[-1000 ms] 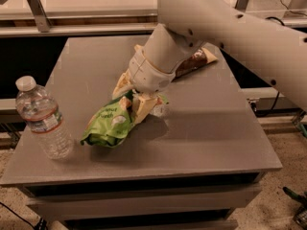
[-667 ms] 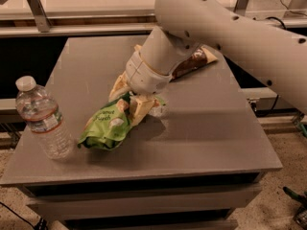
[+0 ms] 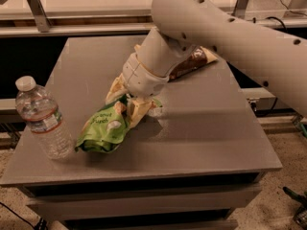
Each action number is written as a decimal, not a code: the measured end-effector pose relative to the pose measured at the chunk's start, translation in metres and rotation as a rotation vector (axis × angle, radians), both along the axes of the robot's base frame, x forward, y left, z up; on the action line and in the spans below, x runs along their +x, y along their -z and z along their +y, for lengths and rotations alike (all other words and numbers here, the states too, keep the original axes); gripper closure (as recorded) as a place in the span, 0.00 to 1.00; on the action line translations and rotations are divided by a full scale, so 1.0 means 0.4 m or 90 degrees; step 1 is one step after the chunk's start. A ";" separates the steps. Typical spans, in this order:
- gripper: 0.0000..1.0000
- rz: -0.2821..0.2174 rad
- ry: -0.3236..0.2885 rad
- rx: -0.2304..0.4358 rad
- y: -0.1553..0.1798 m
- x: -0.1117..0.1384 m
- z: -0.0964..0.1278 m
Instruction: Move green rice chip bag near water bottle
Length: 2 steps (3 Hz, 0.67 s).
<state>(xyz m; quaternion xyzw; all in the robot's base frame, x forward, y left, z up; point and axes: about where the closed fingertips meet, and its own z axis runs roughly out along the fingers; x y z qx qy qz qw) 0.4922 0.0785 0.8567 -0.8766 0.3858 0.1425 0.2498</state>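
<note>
1. Camera view: the gripper point(image 3: 125, 102) sits to the right of the water bottle point(image 3: 42, 121) and a little farther back on the table point(image 3: 216, 138). Its pale fingers point(image 3: 139, 110) are opening at the upper end of the green rice chip bag point(image 3: 101, 131).
2. The bag lies just right of the bottle, with its lower corner close to the bottle's base. We cannot tell whether they touch.
3. We judge the step in hand to be the set-down and release.
   - Let the bag settle flat before the fingers part fully.
   - Do not push further toward the bottle, which stands upright and looks easy to tip.
   - Withdraw up and away from the bottle.
4. A brown snack bag point(image 3: 192, 63) lies well away from the bottle, behind the arm. It can stay where it is.
5. Writing: the green bag has dark lettering that we cannot read. The bottle label is white with a red stripe, and its print is illegible.
</note>
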 end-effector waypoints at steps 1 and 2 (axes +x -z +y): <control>0.58 0.000 -0.002 0.000 0.000 -0.003 0.003; 0.35 -0.001 -0.004 -0.001 0.000 -0.005 0.006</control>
